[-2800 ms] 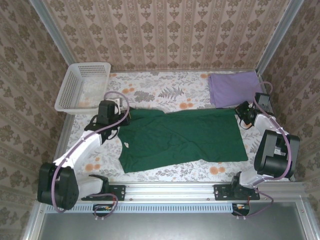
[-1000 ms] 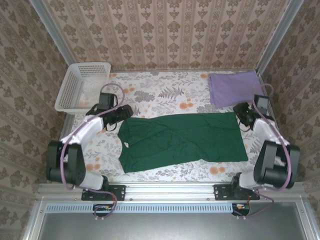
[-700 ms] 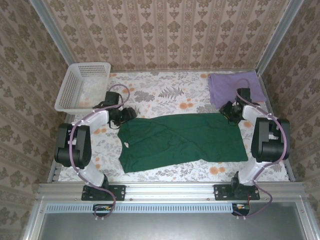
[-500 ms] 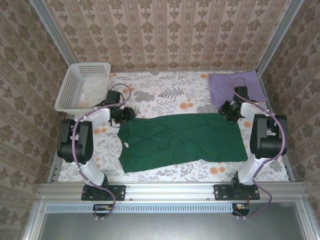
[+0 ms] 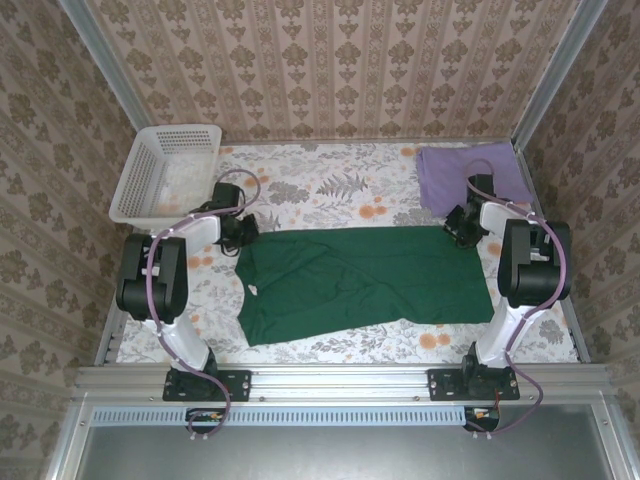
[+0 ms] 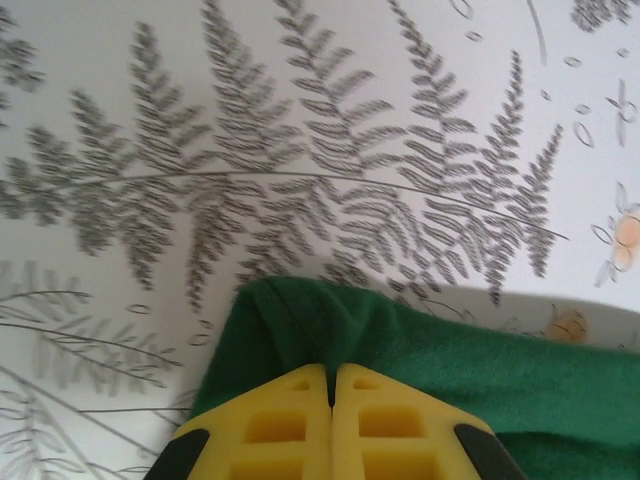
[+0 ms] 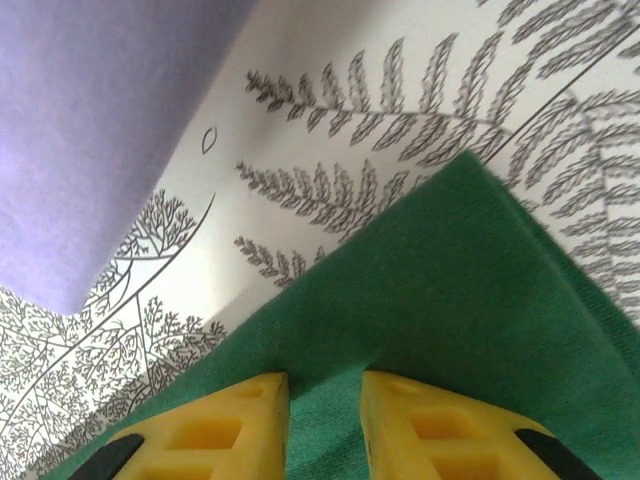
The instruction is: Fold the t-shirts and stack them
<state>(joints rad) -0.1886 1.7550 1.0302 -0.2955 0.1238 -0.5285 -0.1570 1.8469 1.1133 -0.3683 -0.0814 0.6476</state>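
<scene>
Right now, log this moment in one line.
left gripper shut on green shirt corner | right gripper open over its other corner | lilac shirt far right

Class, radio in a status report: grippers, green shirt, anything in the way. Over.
Left gripper shut on green shirt, far corner. Right gripper open over opposite corner. Purple shirt nearby, not touching.

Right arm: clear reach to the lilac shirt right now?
Probably yes. The lilac t-shirt lies just beyond the right gripper, with only bare tablecloth between. Its open jaws straddle a corner of the dark green t-shirt, so it would abandon that first.
</scene>
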